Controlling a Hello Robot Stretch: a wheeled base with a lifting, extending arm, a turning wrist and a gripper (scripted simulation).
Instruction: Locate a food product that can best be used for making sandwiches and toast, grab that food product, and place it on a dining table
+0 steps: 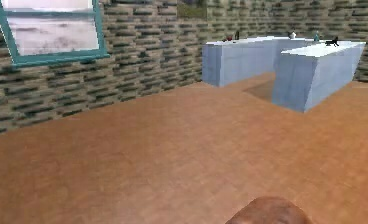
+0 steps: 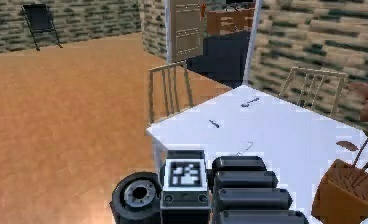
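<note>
Hand (image 2: 137, 197): you see its dark round body low in the arm side view, left of the white marker square (image 2: 185, 175) on the arm (image 2: 242, 190); you cannot make out its fingers, so you cannot tell whether they are apart or together, or whether it holds anything
Brown lump (image 1: 274, 211): rounded, cut off by the forward view's bottom edge, right of middle; the colour suits bread, but you cannot confirm it
Table (image 2: 282, 135): white top just beside the arm, with small dark utensils (image 2: 250, 101) lying on it and a brown pot (image 2: 347, 190) holding a plant at its near right
Chairs (image 2: 170, 88): two pale wooden ones at the table's far sides
Counters (image 1: 292, 65): light blue, near a brick wall (image 1: 142, 50) with a window (image 1: 54, 32) at the forward view's upper left
</note>
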